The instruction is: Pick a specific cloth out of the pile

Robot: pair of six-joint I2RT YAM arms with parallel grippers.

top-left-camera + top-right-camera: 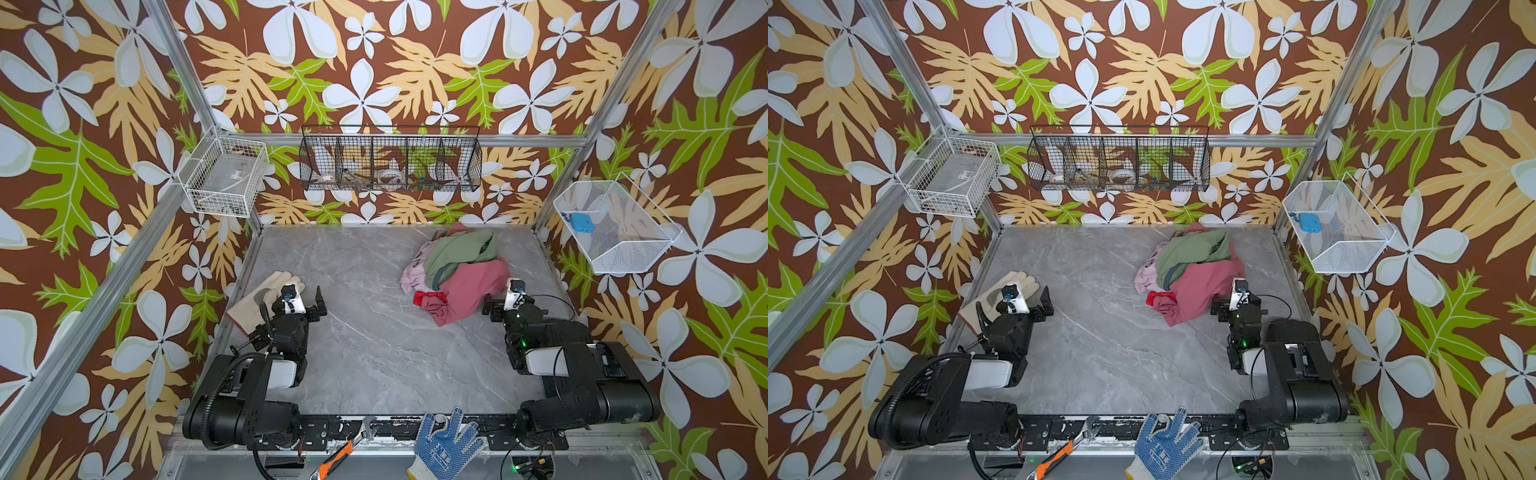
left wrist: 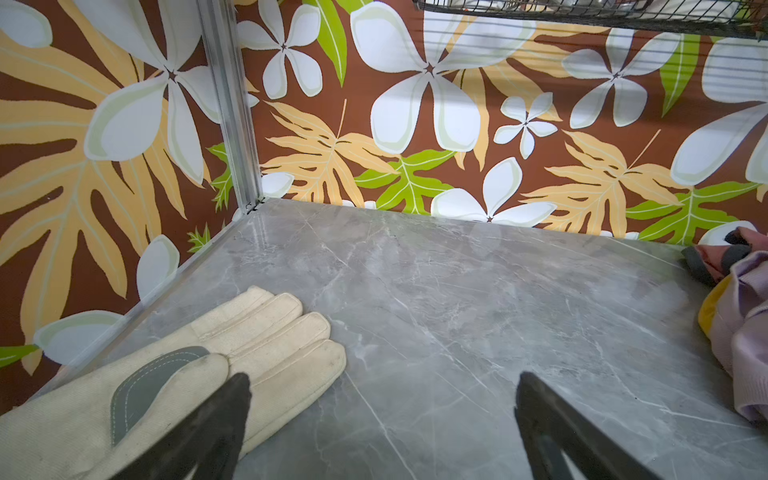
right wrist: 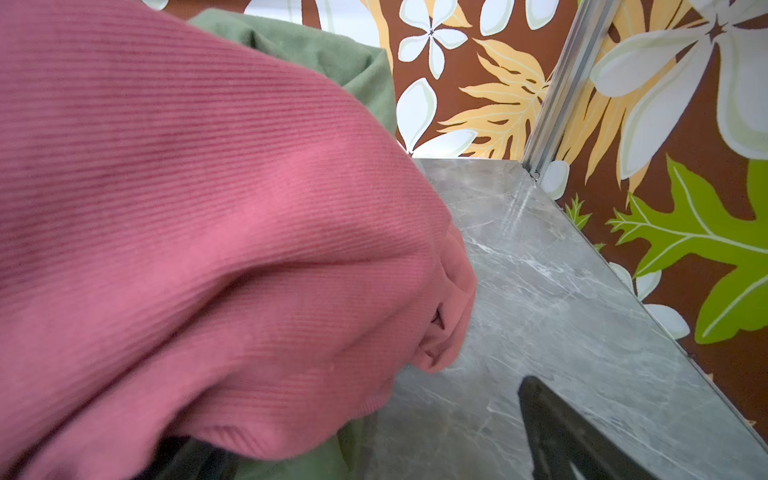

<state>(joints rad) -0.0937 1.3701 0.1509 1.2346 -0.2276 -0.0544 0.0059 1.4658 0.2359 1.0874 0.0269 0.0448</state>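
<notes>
The pile (image 1: 455,266) (image 1: 1190,266) lies at the back right of the grey table, with a sage green fabric (image 1: 457,249) on top. The cloth (image 1: 471,291) (image 1: 1202,286) (image 3: 208,228), dusty rose and ribbed, spreads over the pile's front. A lilac-pink cloth (image 1: 413,276) (image 2: 744,332) and a small red cloth (image 1: 428,297) sit at its left. My right gripper (image 1: 509,293) (image 1: 1237,293) (image 3: 357,399) is open at the cloth's right edge. One finger is hidden under its hem, the other over bare table. My left gripper (image 1: 296,291) (image 1: 1029,293) (image 2: 382,380) is open and empty at the left.
A beige work glove (image 1: 257,299) (image 2: 166,374) lies partly under my left gripper. A blue dotted glove (image 1: 444,444) and an orange-handled wrench (image 1: 345,451) rest on the front rail. Wire baskets hang on the walls: white (image 1: 226,176), black (image 1: 390,160), white (image 1: 615,226).
</notes>
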